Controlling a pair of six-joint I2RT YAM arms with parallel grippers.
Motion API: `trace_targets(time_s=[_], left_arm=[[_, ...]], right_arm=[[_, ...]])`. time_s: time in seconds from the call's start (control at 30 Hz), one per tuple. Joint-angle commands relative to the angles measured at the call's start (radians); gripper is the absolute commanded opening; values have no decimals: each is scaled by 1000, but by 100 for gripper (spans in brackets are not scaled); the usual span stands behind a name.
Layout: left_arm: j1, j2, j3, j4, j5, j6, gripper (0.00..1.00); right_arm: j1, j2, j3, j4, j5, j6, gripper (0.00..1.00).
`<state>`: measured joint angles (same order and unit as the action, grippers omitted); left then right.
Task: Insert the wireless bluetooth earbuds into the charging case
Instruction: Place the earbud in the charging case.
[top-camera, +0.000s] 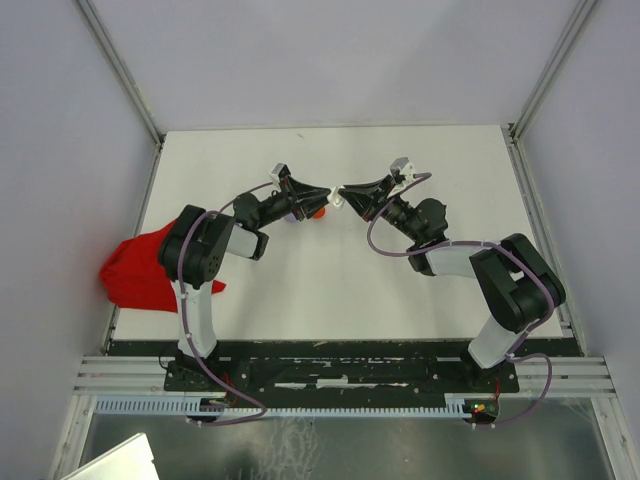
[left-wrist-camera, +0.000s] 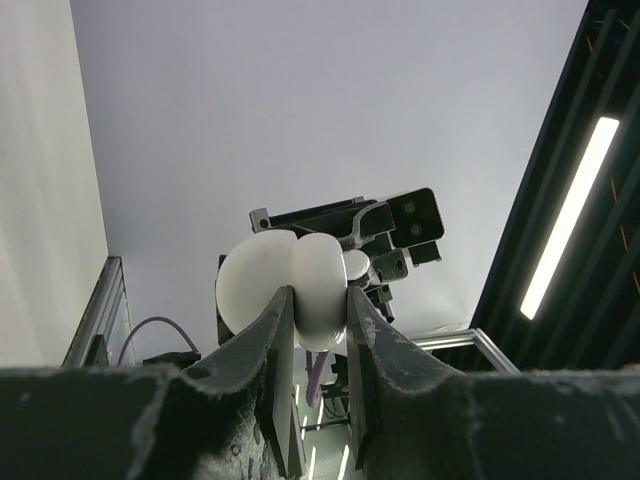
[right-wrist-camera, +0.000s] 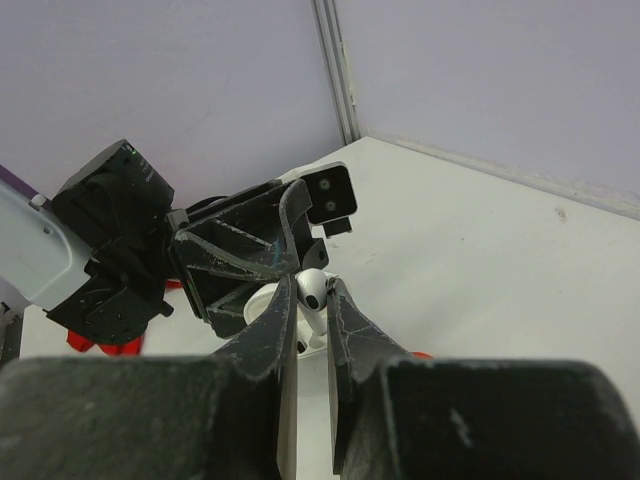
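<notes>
The two arms meet nose to nose above the middle of the white bench (top-camera: 330, 290), held up off its surface. The left pincer (left-wrist-camera: 320, 297) is pressed onto the white charging case (left-wrist-camera: 262, 282), one finger on each side of it. From the left wrist view the case shows as two rounded lobes side by side, hinged open like a clam, with the fingers clamped on the right-hand lobe.

The right pincer (right-wrist-camera: 312, 312) points straight at it and pinches a white earbud (right-wrist-camera: 313, 288) between its tips, the bulbous head showing above the fingers. The earbud sits right at the case, just in front of the left pincer's tips. Whether it already touches the case cannot be told from these views.

On the bench beneath the meeting point lies a small red thing (top-camera: 318, 212), partly hidden by the left arm and too small to identify. A crumpled red cloth (top-camera: 140, 272) lies at the left edge of the bench, beside the left arm's elbow, well apart from the case and the earbud.
</notes>
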<state>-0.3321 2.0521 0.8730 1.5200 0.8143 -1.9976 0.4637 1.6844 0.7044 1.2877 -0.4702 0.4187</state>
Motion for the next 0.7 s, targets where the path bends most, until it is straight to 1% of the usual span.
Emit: trace_targets(time_s=[0.0,0.57,0.67], left_arm=[[-4,-39,37,119,4,-35,3],[-4,-47,35,132,0,-43,3],[-4,-50,34,132,0,-43,3]], right_arm=[[3,-1,-9,75,-22,15,1],[3,-12,-22,56,-15,15,1],[4,-15,-20,46,-14,18,6]])
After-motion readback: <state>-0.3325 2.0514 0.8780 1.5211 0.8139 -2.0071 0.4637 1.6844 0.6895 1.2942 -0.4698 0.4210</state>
